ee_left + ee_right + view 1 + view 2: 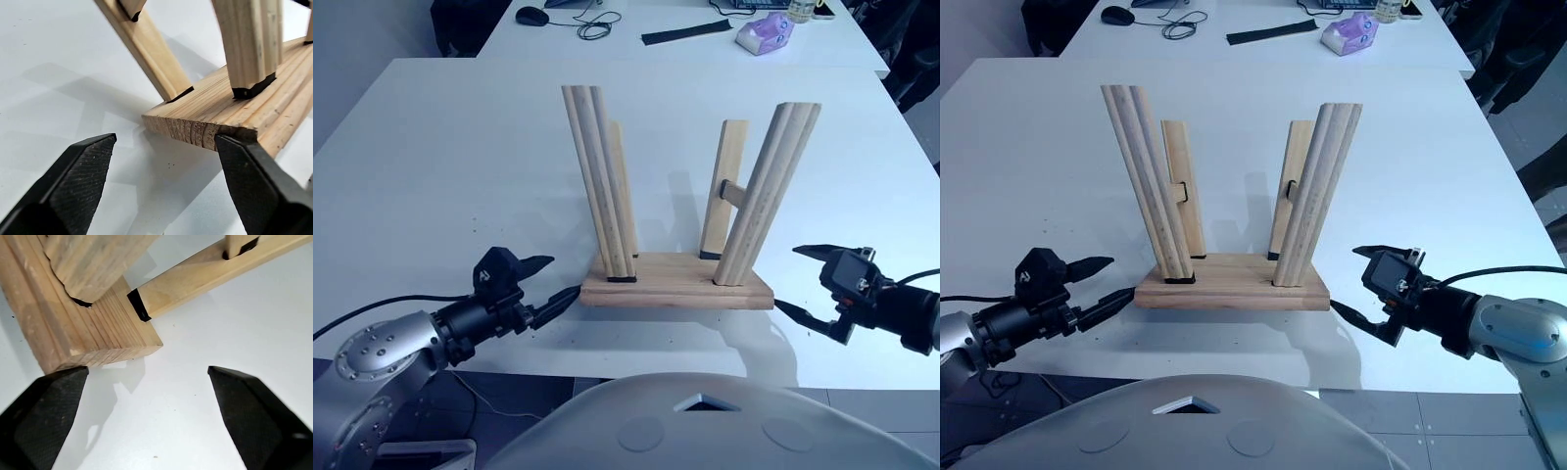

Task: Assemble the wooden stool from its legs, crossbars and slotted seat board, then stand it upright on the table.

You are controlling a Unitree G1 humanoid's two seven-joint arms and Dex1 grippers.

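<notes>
We see the stool [675,286] seat-down, legs up; left gripper [564,275] and right gripper [786,277] gape wide at its ends, holding it up between one fingertip of each.

From the head, looking forward and down over the table [431,147]; shared in both eyes, the stool [602,186] at 12 o'clock. From the left wrist at 8 o'clock, very near, facing a seat board [234,117] corner past the left gripper [165,138]; from the right wrist at 4 o'clock, likewise, past the right gripper [148,368]

legs [1151,186]: 4 | crossbars [732,193]: 2 | seat board [1229,290]: 1
</notes>
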